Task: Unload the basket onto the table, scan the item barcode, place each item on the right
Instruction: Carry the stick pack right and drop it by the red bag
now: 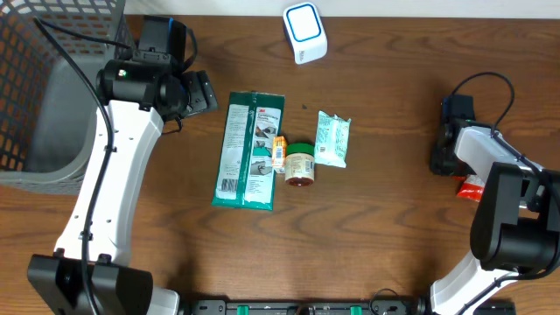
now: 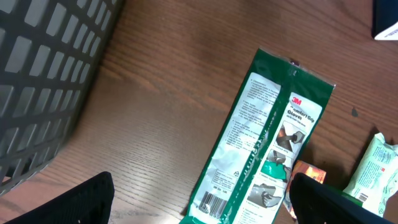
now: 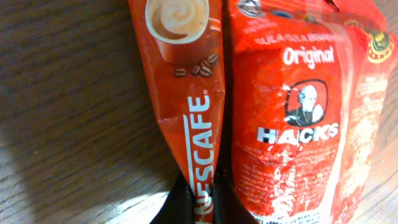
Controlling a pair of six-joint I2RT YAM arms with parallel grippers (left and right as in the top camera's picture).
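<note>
Red Nescafe sachet [image 3: 186, 93] lies near the right edge of the table [image 1: 385, 245], bare wood open to its left. Its long axis runs straight away from the right gripper [image 3: 202, 208], which is pinched tight on its narrow end. Left gripper [image 1: 199, 92] gapes empty by the basket [image 1: 52, 87]; the scanner [image 1: 304, 32] stands at the far edge.

Grey mesh basket [image 1: 13, 105] at left end of brown wooden table [image 1: 376, 236], beside edge.
</note>
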